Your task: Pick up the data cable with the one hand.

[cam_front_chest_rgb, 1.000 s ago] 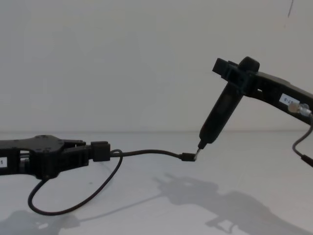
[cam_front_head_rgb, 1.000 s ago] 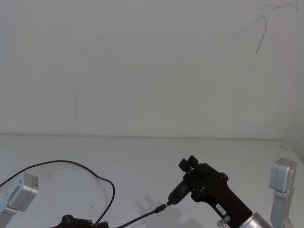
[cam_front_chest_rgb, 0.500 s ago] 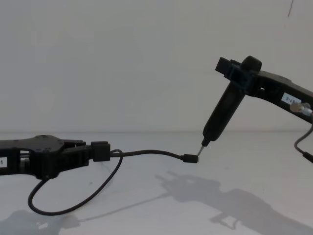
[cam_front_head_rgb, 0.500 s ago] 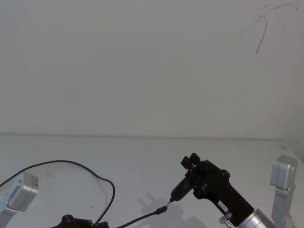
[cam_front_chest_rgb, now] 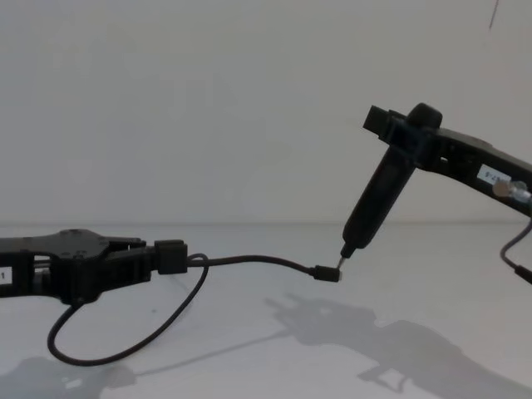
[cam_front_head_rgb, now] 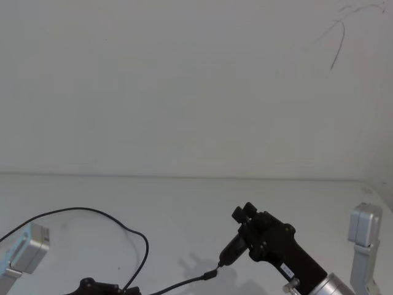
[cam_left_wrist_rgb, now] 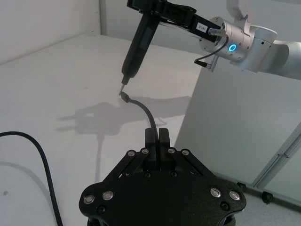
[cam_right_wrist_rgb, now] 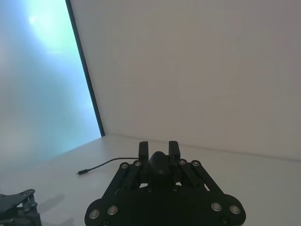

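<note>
Left gripper (cam_front_chest_rgb: pixel 170 256): low over the table (cam_front_chest_rgb: pixel 274 366) at the robot's left, reaching toward the middle. Black, blocky, white label on its body. Fingers (cam_left_wrist_rgb: pixel 158 141) together, clamped on the cable (cam_front_chest_rgb: pixel 249 261) near one end.

Cable: thin, black. From the clamped fingers a short length stands out free in the air, bending slightly, and ends in a small plug (cam_front_chest_rgb: pixel 327 273) held above the table. Behind the fingers the rest drops in a loop (cam_front_chest_rgb: pixel 125 349) to the table beneath the gripper. In the head view it runs off in a wide arc (cam_front_head_rgb: pixel 86 212) over the left of the table. In the right wrist view a far stretch of it lies flat on the table with a small plug at its end (cam_right_wrist_rgb: pixel 82 172).

Right gripper (cam_front_chest_rgb: pixel 399 137): raised at the robot's right, angled slightly up toward the middle. Fingers closed around a long tapered black tool (cam_front_chest_rgb: pixel 374 204). The tool's metal tip (cam_front_chest_rgb: pixel 342 257) sits just above the cable's raised plug; contact cannot be told.

Right wrist (cam_left_wrist_rgb: pixel 235 40): silver cylinder, ring light glowing blue-green in the left wrist view.

Table: plain white, shadows of both arms across it.

Wall (cam_front_chest_rgb: pixel 208 100): plain white, behind the table.
</note>
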`<act>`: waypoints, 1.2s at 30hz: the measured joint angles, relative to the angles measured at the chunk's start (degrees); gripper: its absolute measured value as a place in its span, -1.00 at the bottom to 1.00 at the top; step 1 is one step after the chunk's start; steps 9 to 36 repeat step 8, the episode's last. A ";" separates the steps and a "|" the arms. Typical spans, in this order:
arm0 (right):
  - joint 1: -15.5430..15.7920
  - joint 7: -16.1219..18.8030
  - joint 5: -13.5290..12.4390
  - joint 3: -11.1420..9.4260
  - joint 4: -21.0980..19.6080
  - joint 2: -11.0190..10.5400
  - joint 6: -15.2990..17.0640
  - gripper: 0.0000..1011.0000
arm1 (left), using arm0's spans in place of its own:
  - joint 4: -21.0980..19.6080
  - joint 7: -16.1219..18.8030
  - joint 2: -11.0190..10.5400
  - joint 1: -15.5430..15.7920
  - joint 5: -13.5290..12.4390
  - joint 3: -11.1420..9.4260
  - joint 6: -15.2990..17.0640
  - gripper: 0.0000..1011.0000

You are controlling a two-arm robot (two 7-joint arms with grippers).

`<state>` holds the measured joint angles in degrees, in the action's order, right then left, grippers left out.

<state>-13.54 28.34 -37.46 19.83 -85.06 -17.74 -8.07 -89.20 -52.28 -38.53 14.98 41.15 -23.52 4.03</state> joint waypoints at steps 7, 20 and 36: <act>0.62 -0.48 -0.72 0.23 -1.07 -0.37 1.18 -0.50 | 0.00 0.00 0.00 0.00 0.00 0.00 0.00 -0.91; 0.66 -0.53 -0.78 0.24 -1.14 -0.39 1.27 -0.50 | 0.00 0.00 0.00 0.00 0.00 0.00 0.00 -0.91; 0.66 -0.53 -0.78 0.24 -1.14 -0.39 1.27 -0.50 | 0.00 0.00 0.00 0.00 0.00 0.00 0.00 -0.91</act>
